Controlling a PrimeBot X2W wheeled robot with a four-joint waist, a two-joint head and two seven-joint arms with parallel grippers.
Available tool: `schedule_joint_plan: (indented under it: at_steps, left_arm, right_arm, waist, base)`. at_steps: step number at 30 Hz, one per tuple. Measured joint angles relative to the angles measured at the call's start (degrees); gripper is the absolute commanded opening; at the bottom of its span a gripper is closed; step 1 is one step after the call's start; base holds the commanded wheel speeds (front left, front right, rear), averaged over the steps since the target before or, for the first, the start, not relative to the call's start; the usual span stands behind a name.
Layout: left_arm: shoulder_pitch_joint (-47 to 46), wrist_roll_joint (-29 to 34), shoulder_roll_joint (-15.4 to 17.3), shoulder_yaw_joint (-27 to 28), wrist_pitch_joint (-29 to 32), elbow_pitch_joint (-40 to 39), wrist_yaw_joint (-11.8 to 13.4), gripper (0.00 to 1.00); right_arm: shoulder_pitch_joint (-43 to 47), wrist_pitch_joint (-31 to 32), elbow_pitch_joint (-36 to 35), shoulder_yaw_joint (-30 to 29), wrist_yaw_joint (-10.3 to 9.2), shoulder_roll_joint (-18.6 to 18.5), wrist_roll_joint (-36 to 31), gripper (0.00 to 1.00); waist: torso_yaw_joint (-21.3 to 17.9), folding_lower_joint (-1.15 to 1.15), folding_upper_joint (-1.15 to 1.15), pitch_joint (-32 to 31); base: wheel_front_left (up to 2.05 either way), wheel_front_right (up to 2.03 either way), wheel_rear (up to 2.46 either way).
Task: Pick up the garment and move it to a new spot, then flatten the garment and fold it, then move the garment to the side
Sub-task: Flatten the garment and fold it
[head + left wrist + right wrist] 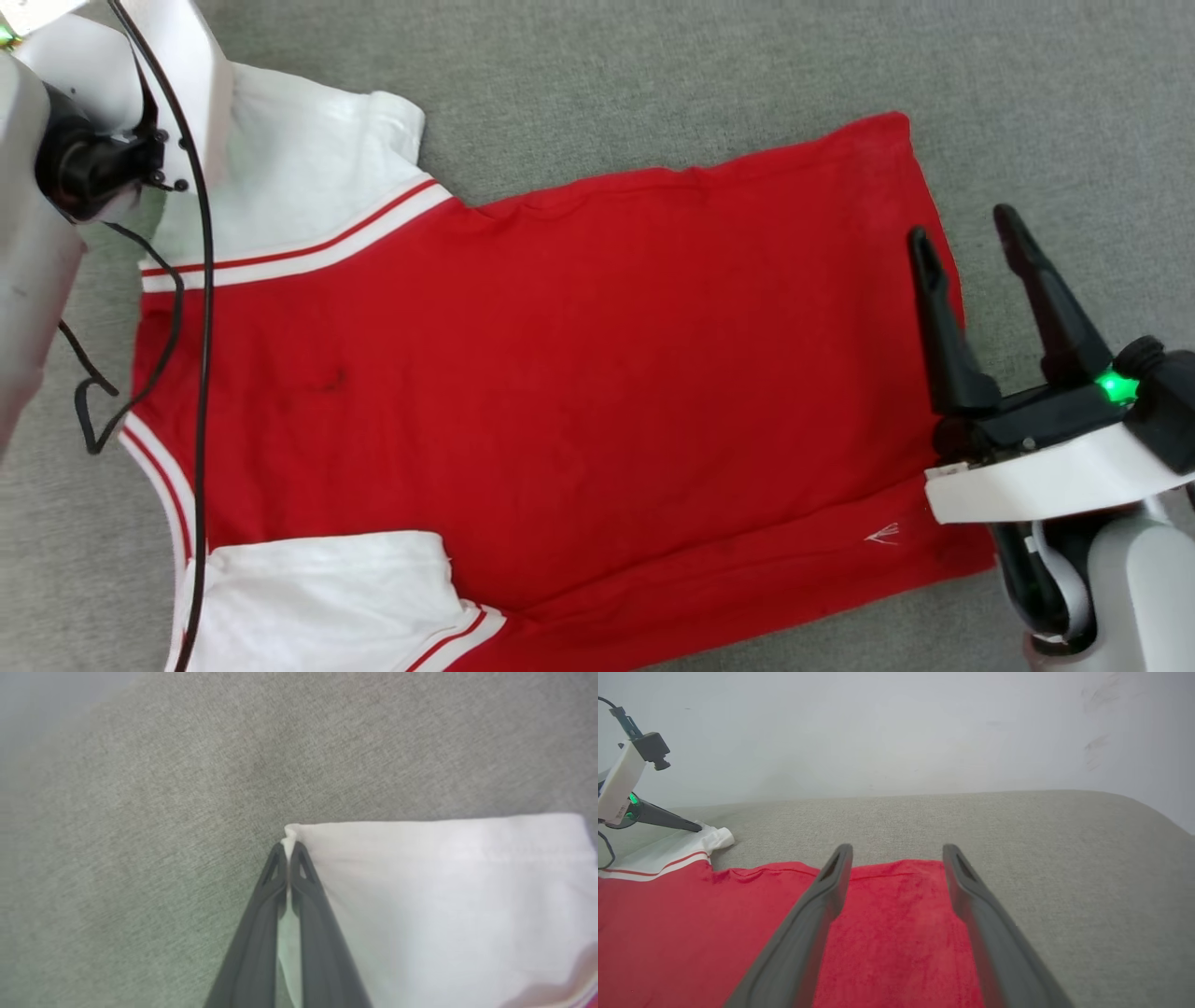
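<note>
Hovering nearest: the right gripper point(962, 224), its two dark fingers spread wide with nothing between them, at the hem edge; whether it touched the cloth I could not tell. A green light point(1111, 385) glowed at its base.
Cloth: the garment point(560, 373) lay spread flat on the grey fabric surface point(653, 75), plain red side up, hem toward the robot's right.
Writing: a small white mark point(882, 534) sat near the hem, too small to read.
Close side: the near sleeve point(317, 597) was white with red-and-white striped trim.
Far side: the far sleeve point(308, 187) had its corner pinched in the left gripper point(288, 847), fingers closed tight on the white cloth.
Wiring: a black cable point(201, 280) hung across the shoulder end.
Beyond: a pale wall point(878, 728).
</note>
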Motion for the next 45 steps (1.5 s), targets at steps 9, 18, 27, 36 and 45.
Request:
schedule_joint_plan:
  at_steps: [9,18,27,36,45]
  left_arm:
    - [1.3,-2.5,-2.8,0.5,-4.5,-0.9,-0.1,0.0]
    - [3.1,-4.1,-1.1,-1.7,-5.3,-11.3,-0.1,0.0]
    - [5.2,-3.5,2.0,-3.2,-5.1,-24.4,0.3,0.0]
    - [7.2,-2.4,4.3,-3.7,-3.9,-35.8,2.9,0.0]
    - [8.3,-2.3,5.5,-3.6,-3.7,-39.9,4.6,0.0]
  right_arm:
    - [-0.7,13.2,2.0,-2.2,0.01,-6.7,-2.0,1.0]
    - [-8.5,38.4,5.4,-3.0,0.01,-15.6,5.3,1.0]
    - [-18.7,53.7,14.7,-4.5,0.01,-18.4,8.1,1.0]
    - [-23.9,57.1,22.0,-2.4,0.01,-20.5,5.6,1.0]
    - [-25.2,56.4,25.3,3.1,-0.03,-22.7,6.9,1.0]
  waist:
    - [3.3,0.0,0.0,-5.1]
    - [8.4,0.0,0.0,-7.9]
    - [12.3,0.0,0.0,-6.4]
    - [14.9,0.0,0.0,-4.0]
    - [16.5,0.0,0.0,-2.4]
  base:
    - [0.0,0.0,0.0]
    - [0.0,0.0,0.0]
    - [0.0,0.0,0.0]
    - [0.0,0.0,0.0]
    - [0.0,0.0,0.0]
